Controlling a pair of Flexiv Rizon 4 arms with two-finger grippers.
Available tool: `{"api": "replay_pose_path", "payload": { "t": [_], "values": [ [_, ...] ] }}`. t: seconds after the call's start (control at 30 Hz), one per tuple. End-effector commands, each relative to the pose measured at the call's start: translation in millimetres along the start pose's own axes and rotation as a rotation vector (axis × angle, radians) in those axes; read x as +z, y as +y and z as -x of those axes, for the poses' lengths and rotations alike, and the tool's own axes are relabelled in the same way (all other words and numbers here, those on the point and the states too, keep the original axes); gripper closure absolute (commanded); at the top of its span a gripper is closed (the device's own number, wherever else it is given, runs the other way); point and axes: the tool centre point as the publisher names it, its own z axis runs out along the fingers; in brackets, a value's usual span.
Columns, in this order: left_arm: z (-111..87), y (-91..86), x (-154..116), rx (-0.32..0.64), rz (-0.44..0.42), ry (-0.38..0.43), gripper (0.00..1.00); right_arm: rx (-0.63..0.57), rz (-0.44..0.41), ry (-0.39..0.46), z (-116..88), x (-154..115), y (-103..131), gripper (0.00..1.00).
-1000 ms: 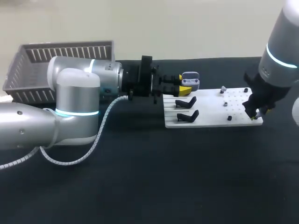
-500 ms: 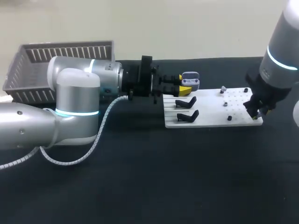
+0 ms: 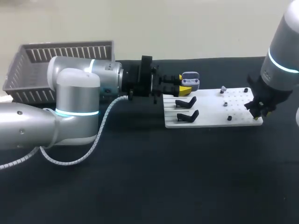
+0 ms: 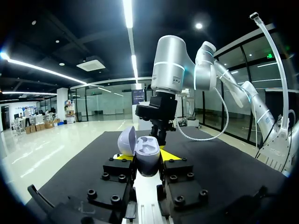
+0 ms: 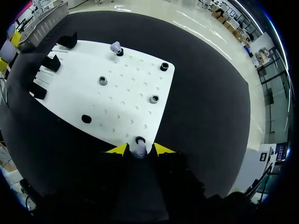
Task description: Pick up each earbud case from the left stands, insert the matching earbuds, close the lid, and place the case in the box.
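A black table carries a white board, and a grey slatted basket stands at the table's far left corner. Most of the basket's inside is hidden behind the left arm, so what it holds cannot be told.

The left arm lies level across the table, and the left gripper sits at the board's far left corner. Its fingers are clamped on a lavender earbud case from both sides and hold it upright. The case's lid is swung open to one side. Inside, a pale tray with hollows shows, though what lies in the hollows is too small to tell. In the head view, the case is just above the two black stands that sit on the board's left part.

The right arm comes down over the board's near right corner. The right gripper is closing around a small pale earbud, which sits between the yellow tips, just beside a black socket at the board's edge. A second earbud stands in its socket at the board's far edge, well apart from the gripper. Four more round sockets are spread over the dotted part of the board.
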Motion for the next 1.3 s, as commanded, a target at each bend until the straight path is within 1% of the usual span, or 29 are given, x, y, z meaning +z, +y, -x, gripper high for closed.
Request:
{"api": "replay_pose_path", "payload": {
  "t": [0.03,0.17,0.23,0.27,0.3,0.33,0.43,0.53,0.73,0.77,0.83,1.0,1.13,1.23,1.3],
  "values": [
    [-0.8,-1.4,-0.1,0.003,0.006,-0.003,1.00,0.004,-0.004,-0.006,-2.6,1.2,0.4,0.69],
    [-0.8,-1.4,-0.1,0.003,0.006,-0.003,1.00,0.006,-0.003,-0.007,-2.5,2.4,0.1,0.70],
    [-0.8,-1.4,-0.1,0.003,0.006,-0.003,1.00,0.005,-0.004,-0.007,-2.1,2.8,0.3,0.73],
    [-0.8,-1.4,-0.1,0.003,0.006,-0.003,1.00,0.005,-0.006,-0.008,-1.8,2.8,0.5,0.78],
    [-0.8,-1.4,-0.1,0.003,0.006,-0.003,1.00,0.006,-0.009,-0.011,-1.5,2.8,0.6,0.90],
    [-0.8,-1.4,-0.1,0.003,0.006,-0.003,1.00,0.006,-0.010,-0.012,-1.2,2.6,0.7,0.99],
    [-0.8,-1.4,-0.1,0.003,0.006,-0.003,1.00,0.007,-0.015,-0.013,-1.4,1.4,0.9,1.00],
    [-0.8,-1.4,-0.1,0.003,0.006,-0.003,1.00,0.009,-0.033,-0.013,-4.1,-6.9,3.0,1.00],
    [-0.8,-1.4,-0.1,0.003,0.006,-0.003,1.00,0.033,-0.081,-0.003,-10.3,-40.5,13.3,1.00],
    [-0.8,-1.4,-0.1,0.003,0.006,-0.003,1.00,0.047,-0.075,0.001,-11.4,-47.4,16.1,1.00],
    [-0.8,-1.4,-0.1,0.003,0.006,-0.003,1.00,0.066,-0.089,0.004,-12.8,-61.2,22.6,1.00],
    [-0.8,-1.4,-0.1,0.003,0.006,-0.003,1.00,0.170,-0.106,-0.001,-10.7,-98.7,43.3,1.00],
    [-0.8,-1.4,-0.1,0.003,0.006,-0.003,1.00,0.235,-0.085,-0.013,-3.4,-124.2,64.2,1.00],
    [-0.8,-1.4,-0.1,0.003,0.006,-0.003,1.00,0.260,-0.075,-0.024,4.0,-141.3,82.2,1.00],
    [-0.8,-1.4,-0.1,0.003,0.006,-0.003,1.00,0.277,-0.068,-0.011,8.8,-150.5,93.9,1.00]
  ]
}}
